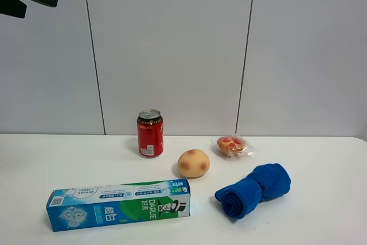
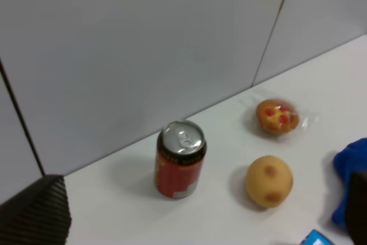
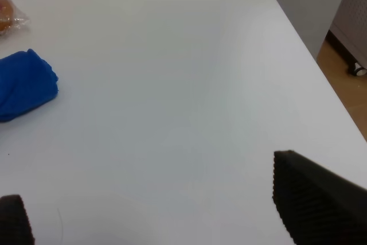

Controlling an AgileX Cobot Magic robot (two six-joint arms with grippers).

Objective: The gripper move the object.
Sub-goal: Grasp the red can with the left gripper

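A long glossy cardboard box (image 1: 117, 205) lies nearest; behind it, a smooth round bun (image 1: 194, 163); farther back the red metal can (image 1: 150, 134) stands upright by the wall (image 1: 172, 38); the black left gripper (image 1: 41, 5) hangs high, leftward, jaws spread, well apart from it.

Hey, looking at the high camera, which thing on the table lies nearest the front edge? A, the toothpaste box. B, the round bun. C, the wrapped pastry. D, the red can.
A: the toothpaste box lies closest to the camera, with the bun behind it and the can and wrapped pastry farther back still.
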